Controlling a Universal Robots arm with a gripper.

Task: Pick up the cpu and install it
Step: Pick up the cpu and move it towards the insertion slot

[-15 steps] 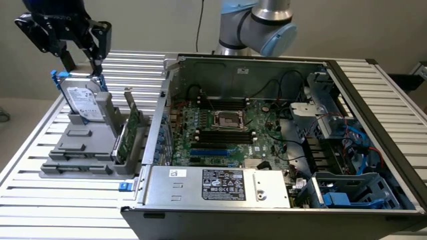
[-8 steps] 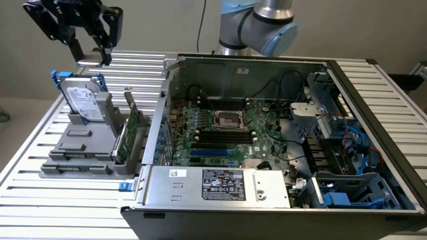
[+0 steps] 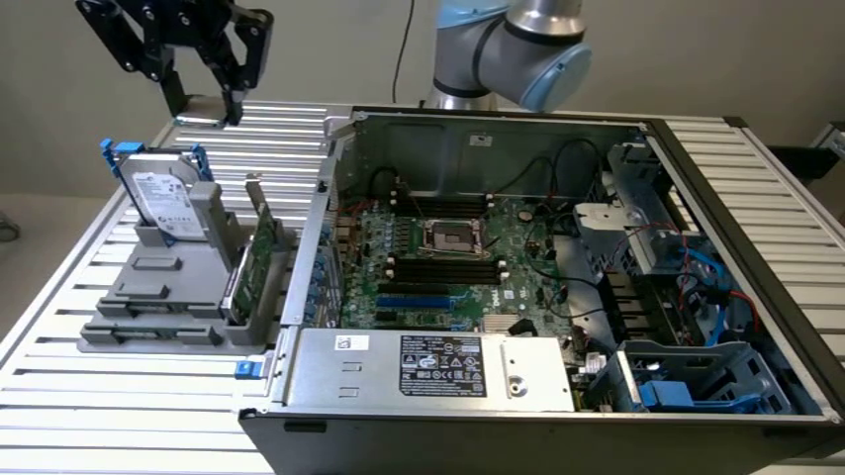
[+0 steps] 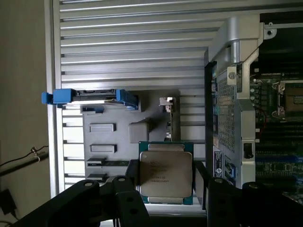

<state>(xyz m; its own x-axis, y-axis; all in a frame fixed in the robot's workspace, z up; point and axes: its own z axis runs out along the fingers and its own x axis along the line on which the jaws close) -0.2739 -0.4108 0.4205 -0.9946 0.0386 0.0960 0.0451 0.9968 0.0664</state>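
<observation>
Between the clamped fingers of the gripper (image 3: 205, 102) sits the cpu (image 4: 165, 172), clear of the table (image 3: 53, 332), so the carry is in hand; seating would need squaring it over the socket (image 3: 449, 237), well apart.

Parts count, by kind:
1 gripper (image 3: 205, 102), 1 cpu (image 4: 165, 173) between its fingers. Below it: 1 hard drive (image 3: 165, 198), 1 grey fixture (image 3: 152, 297), 1 circuit card (image 3: 259, 259). Off toward the exterior view's right: 1 PC case (image 3: 436, 148), 1 CPU socket (image 3: 449, 237), 1 power supply (image 3: 436, 366).
</observation>
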